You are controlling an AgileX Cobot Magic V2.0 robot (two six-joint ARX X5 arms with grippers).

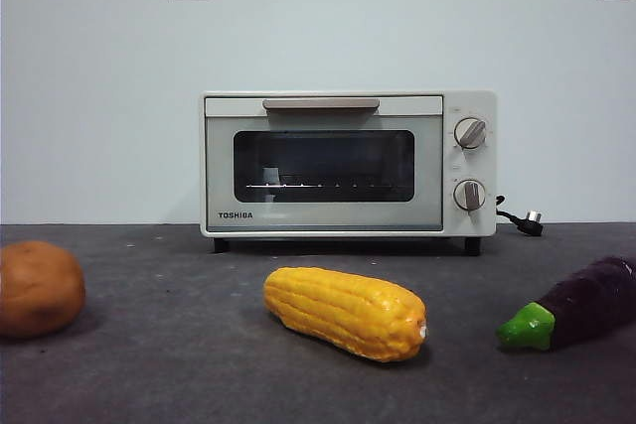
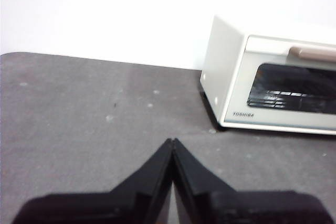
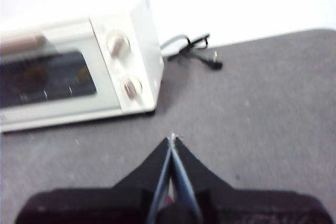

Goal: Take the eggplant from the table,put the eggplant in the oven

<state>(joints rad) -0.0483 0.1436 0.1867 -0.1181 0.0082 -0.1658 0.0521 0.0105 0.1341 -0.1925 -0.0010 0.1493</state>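
The dark purple eggplant [image 1: 586, 303] with its green stem cap lies on the grey table [image 1: 179, 364] at the front right, partly cut off by the picture's edge. The cream-white Toshiba oven [image 1: 348, 164] stands at the back middle with its door closed; it also shows in the left wrist view [image 2: 273, 77] and the right wrist view [image 3: 79, 72]. My left gripper [image 2: 172, 141] is shut over bare table, left of the oven. My right gripper [image 3: 172, 137] is shut over bare table, right of the oven. Neither gripper shows in the front view, and only the right wrist view shows a bit of the eggplant.
A yellow corn cob [image 1: 345, 312] lies in the front middle. A round brown lump [image 1: 38, 288] sits at the front left. The oven's black cord and plug [image 1: 522, 218] trail on the table to its right, also visible as the cord [image 3: 197, 51].
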